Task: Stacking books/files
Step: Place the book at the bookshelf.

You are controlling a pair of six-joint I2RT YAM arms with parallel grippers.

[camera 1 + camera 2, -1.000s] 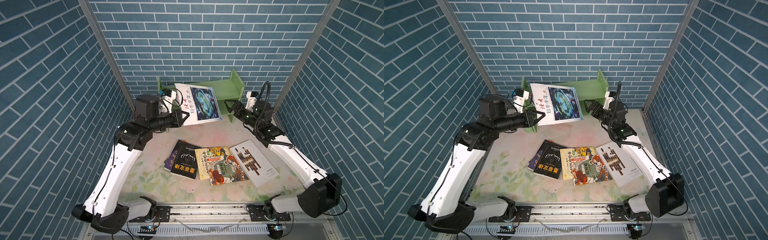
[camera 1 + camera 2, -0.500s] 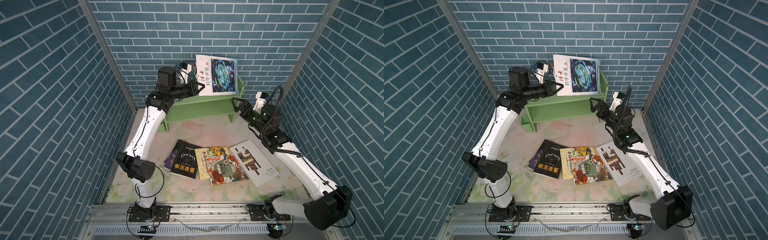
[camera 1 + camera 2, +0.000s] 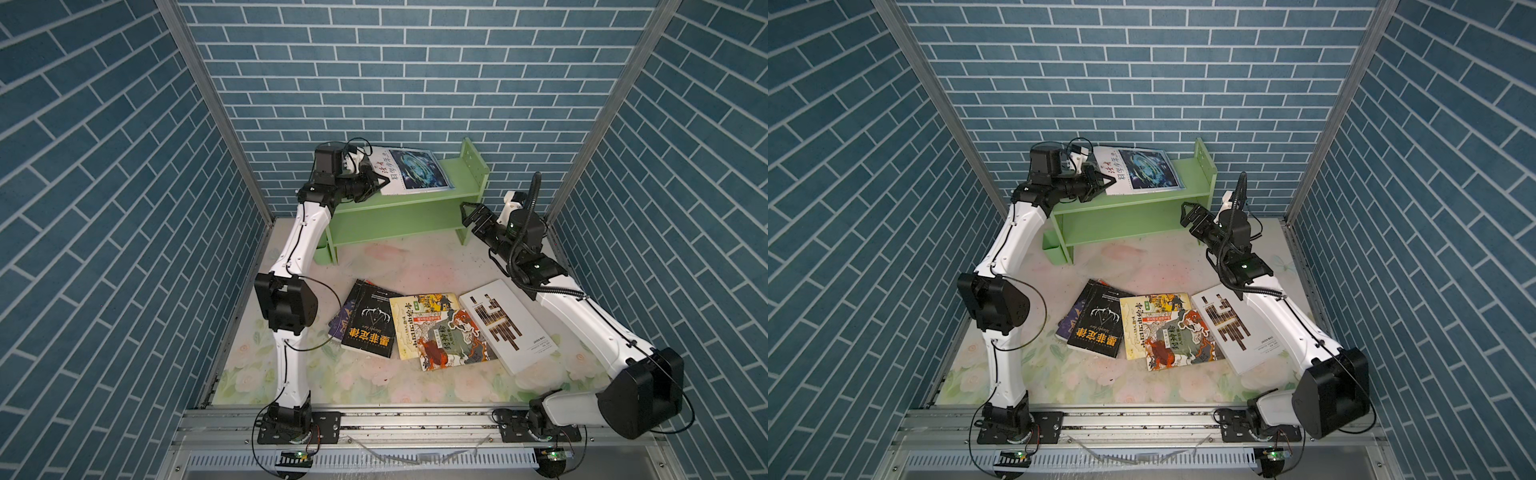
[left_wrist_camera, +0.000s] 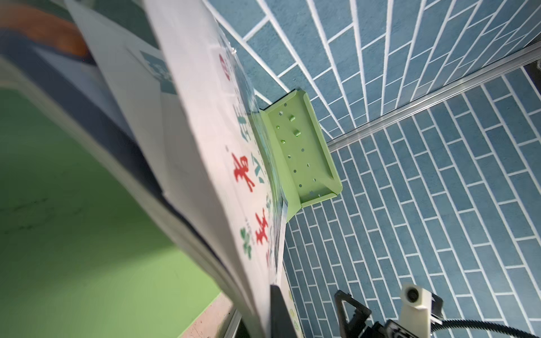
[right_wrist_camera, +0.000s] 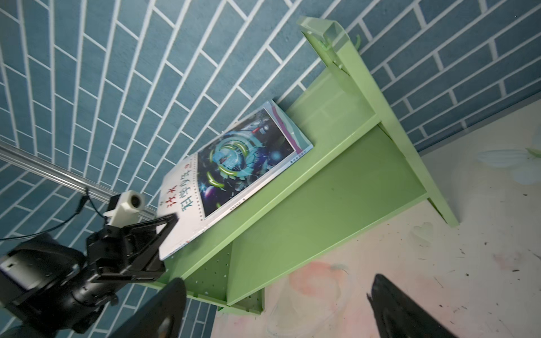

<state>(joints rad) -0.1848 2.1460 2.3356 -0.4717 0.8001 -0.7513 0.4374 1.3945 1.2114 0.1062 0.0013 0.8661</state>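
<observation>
The left gripper (image 3: 381, 185) pinches the left edge of the white-blue magazine (image 3: 415, 172), which rests atop the green shelf (image 3: 395, 210). The right gripper (image 3: 471, 212) hangs spread and empty beside the shelf's right end. On the floral mat (image 3: 415, 257), a black book (image 3: 370, 326) reads 墨菲定律.

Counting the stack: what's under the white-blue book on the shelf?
No other book shows beneath the white-blue paperback, atop the light green wooden shelf.
</observation>
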